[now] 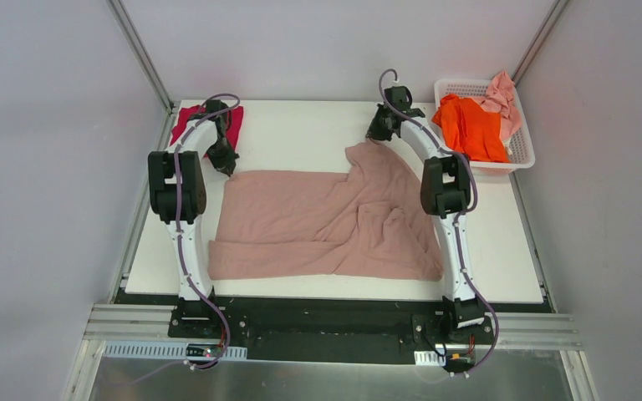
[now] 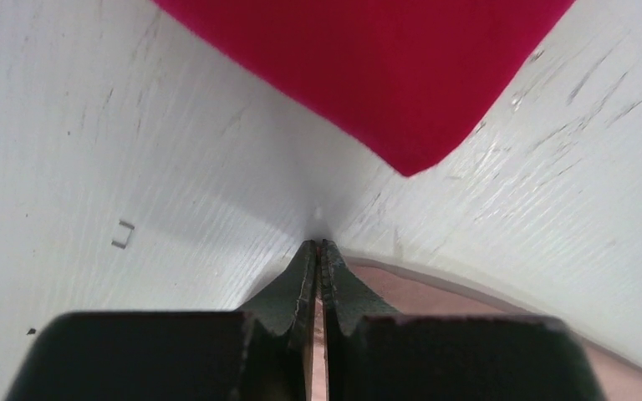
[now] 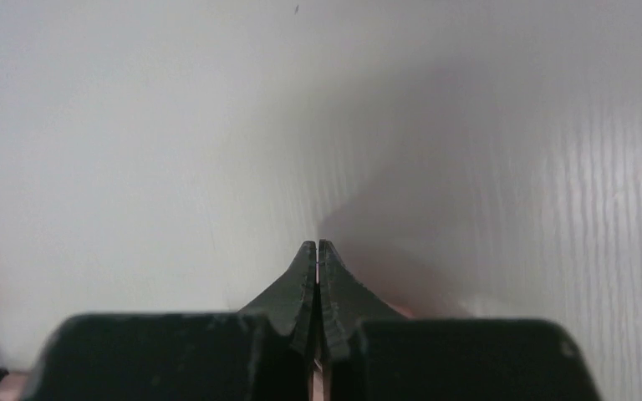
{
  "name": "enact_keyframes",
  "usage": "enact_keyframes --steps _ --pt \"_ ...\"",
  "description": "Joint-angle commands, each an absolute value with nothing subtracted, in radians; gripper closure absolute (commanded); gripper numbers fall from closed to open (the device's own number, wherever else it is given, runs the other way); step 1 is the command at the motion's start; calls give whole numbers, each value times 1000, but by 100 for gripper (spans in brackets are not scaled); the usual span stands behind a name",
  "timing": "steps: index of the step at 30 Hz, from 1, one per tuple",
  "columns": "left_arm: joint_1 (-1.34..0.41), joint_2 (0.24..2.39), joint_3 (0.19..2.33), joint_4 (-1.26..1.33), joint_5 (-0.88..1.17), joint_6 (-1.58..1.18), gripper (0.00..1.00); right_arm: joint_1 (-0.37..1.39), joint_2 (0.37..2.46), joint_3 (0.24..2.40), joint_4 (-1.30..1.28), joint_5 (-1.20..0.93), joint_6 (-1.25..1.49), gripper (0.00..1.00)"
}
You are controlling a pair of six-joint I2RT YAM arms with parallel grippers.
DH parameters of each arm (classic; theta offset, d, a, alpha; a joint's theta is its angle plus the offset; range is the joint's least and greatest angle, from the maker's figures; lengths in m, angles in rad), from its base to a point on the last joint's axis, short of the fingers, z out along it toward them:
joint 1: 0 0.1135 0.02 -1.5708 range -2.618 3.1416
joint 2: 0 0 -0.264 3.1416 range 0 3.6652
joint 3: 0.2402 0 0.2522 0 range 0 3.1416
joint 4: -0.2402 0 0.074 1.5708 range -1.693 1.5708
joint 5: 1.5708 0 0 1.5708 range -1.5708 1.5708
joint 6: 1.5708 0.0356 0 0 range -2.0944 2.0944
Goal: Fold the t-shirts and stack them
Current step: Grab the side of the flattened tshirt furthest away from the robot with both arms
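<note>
The large dusty-pink beige t-shirt (image 1: 326,225) lies spread on the white table (image 1: 301,134), rumpled on its right half. My left gripper (image 1: 227,164) is shut on its far left corner; pink cloth (image 2: 435,292) shows between and beside the jaws. My right gripper (image 1: 374,136) is shut on the shirt's far right corner, lifted a little; cloth shows between its jaws. The folded crimson-magenta t-shirt (image 1: 185,121) lies at the far left corner, just beyond my left gripper (image 2: 318,246); it also shows in the left wrist view (image 2: 384,67). The bright orange t-shirt (image 1: 468,127) and pale pink t-shirt (image 1: 503,98) lie in the basket.
A white plastic lattice basket (image 1: 522,150) stands at the far right of the table. Grey walls close the table in on three sides. The right wrist view shows my right gripper (image 3: 318,245) over bare white table (image 3: 175,125).
</note>
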State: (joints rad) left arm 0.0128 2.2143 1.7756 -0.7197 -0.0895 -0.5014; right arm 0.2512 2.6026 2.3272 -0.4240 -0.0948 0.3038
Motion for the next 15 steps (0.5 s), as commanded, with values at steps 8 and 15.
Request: enact_keyframes --steps 8,15 --pt "-36 1974 1618 -702 -157 -473 100 271 2190 1964 -280 -231 253 100" --pt "-53 1852 1475 -666 -177 -474 100 285 2027 1772 -255 -270 239 100"
